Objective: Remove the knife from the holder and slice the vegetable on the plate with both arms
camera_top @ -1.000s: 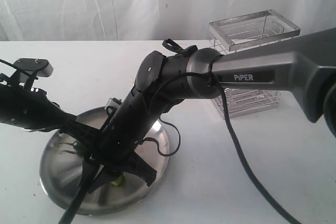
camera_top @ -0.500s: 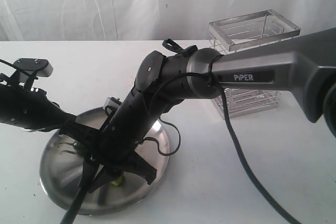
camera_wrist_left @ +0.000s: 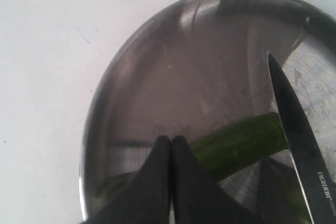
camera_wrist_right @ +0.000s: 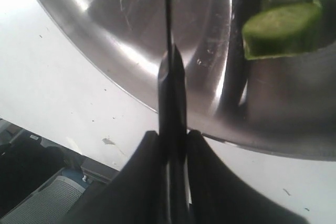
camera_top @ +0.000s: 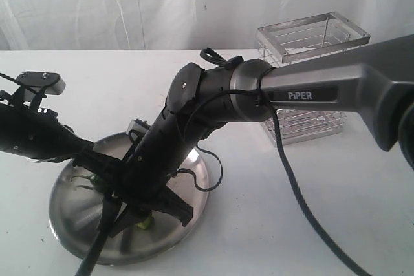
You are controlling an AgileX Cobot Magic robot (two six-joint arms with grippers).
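The vegetable (camera_wrist_left: 239,142) lies on the plate (camera_wrist_left: 157,66), glossy green, and a cut piece (camera_wrist_right: 281,29) with a pale sliced face sits apart from it in my right wrist view. The knife (camera_wrist_left: 299,140) stands edge-down with its dark pointed blade across the vegetable's end. My right gripper (camera_wrist_right: 170,140) clamps the black handle between both fingers, the thin blade running straight out over the plate's steel. My left gripper (camera_wrist_left: 170,145) has its fingertips pressed together, touching the vegetable's side; whether they pinch anything I cannot tell. In the exterior view, the holder (camera_top: 310,82) stands on the table (camera_top: 323,192), well apart behind my right arm (camera_top: 304,95).
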